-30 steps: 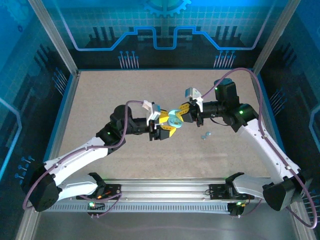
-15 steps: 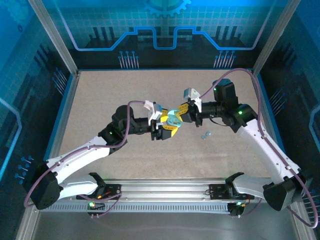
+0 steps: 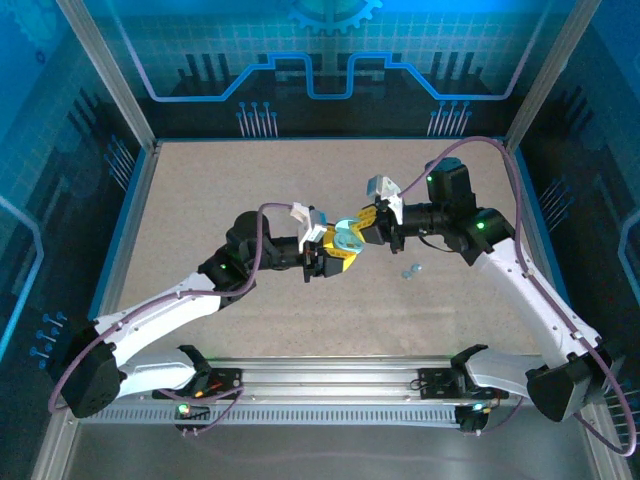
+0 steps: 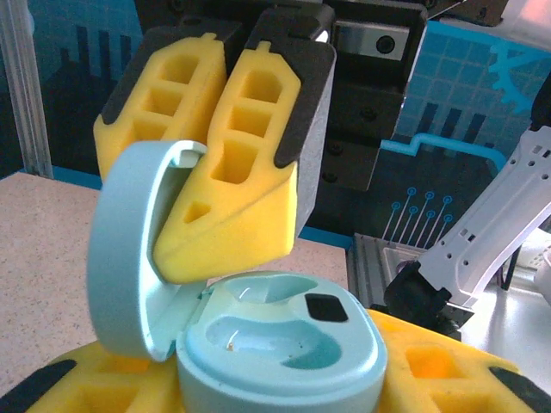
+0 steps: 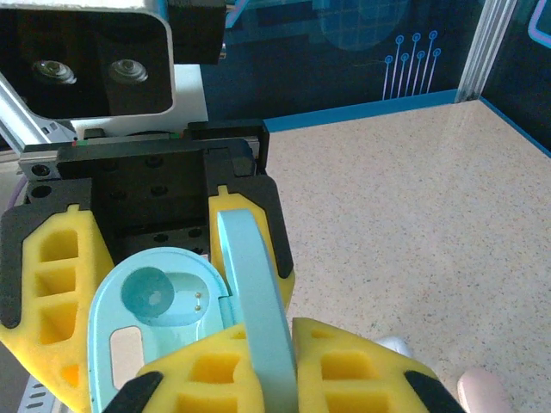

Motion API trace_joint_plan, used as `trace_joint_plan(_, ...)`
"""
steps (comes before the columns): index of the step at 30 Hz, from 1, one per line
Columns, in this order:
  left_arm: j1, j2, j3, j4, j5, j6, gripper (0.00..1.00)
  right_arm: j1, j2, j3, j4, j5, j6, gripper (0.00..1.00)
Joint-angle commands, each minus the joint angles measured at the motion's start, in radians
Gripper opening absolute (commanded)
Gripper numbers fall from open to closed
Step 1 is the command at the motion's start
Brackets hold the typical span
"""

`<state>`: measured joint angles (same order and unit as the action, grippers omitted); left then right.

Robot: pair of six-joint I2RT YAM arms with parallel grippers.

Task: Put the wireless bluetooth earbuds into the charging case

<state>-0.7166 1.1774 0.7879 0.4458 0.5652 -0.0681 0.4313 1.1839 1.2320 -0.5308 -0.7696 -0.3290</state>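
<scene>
A pale teal charging case (image 3: 347, 236) hangs above the table's middle between both grippers. My left gripper (image 3: 336, 256) is shut on its base (image 4: 284, 344), whose two wells are bare. The yellow fingers (image 4: 448, 370) press its sides. My right gripper (image 3: 360, 226) is shut on the raised lid (image 5: 254, 284), pinching its edge between yellow pads (image 5: 362, 370). In the left wrist view the lid (image 4: 129, 249) stands upright at the left, with the right gripper's fingers (image 4: 241, 163) clamped on it. The earbuds (image 3: 410, 270) lie on the table to the right, and two show by the right wrist (image 5: 392, 346).
The speckled tabletop (image 3: 220, 190) is fenced by a blue rim and frame posts (image 3: 130, 200). The aluminium rail (image 3: 330, 375) carrying both arm bases runs along the near edge.
The left gripper's jaws have narrowed onto the case base. Both grippers have drifted slightly toward each other. The lid stays held upright.
</scene>
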Motion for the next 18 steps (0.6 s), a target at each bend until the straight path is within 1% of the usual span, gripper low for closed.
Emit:
trace_joint_plan(1,-0.001,-0.016,-0.002,-0.003,-0.027,0.029,0.39,0.008,-0.015,0.025,-0.004,-0.018,0.019,0.16)
trace_joint_plan(2,-0.002,-0.02,-0.008,0.004,-0.032,0.03,0.39,0.006,-0.017,0.029,-0.004,-0.013,0.026,0.18)
trace_joint_plan(3,-0.002,-0.025,-0.016,0.012,-0.041,0.03,0.38,0.002,-0.018,0.033,-0.002,-0.007,0.042,0.22)
trace_joint_plan(5,-0.003,-0.035,-0.028,0.026,-0.056,0.031,0.38,-0.015,-0.024,0.045,0.006,0.011,0.089,0.33)
trace_joint_plan(6,-0.002,-0.04,-0.033,0.029,-0.064,0.032,0.37,-0.028,-0.029,0.053,0.01,0.012,0.124,0.42)
trace_joint_plan(7,-0.001,-0.045,-0.037,0.03,-0.068,0.034,0.37,-0.043,-0.036,0.061,0.01,0.005,0.156,0.46)
trace_joint_plan(9,-0.002,-0.051,-0.045,0.04,-0.086,0.033,0.37,-0.078,-0.051,0.078,0.018,0.0,0.238,0.54)
trace_joint_plan(10,-0.002,-0.053,-0.052,0.051,-0.095,0.031,0.36,-0.103,-0.064,0.084,0.027,-0.001,0.29,0.56)
trace_joint_plan(11,-0.002,-0.057,-0.06,0.06,-0.106,0.03,0.36,-0.128,-0.077,0.085,0.038,0.01,0.341,0.56)
trace_joint_plan(12,-0.001,-0.062,-0.068,0.071,-0.121,0.029,0.36,-0.161,-0.094,0.082,0.05,0.055,0.419,0.59)
trace_joint_plan(13,-0.003,-0.067,-0.079,0.085,-0.137,0.026,0.36,-0.197,-0.113,0.075,0.049,0.126,0.495,0.64)
trace_joint_plan(15,-0.002,-0.077,-0.098,0.114,-0.169,0.024,0.36,-0.265,-0.141,0.048,0.004,0.253,0.596,0.65)
trace_joint_plan(18,-0.002,-0.096,-0.116,0.131,-0.195,0.021,0.35,-0.384,-0.15,-0.039,-0.078,0.374,0.7,0.63)
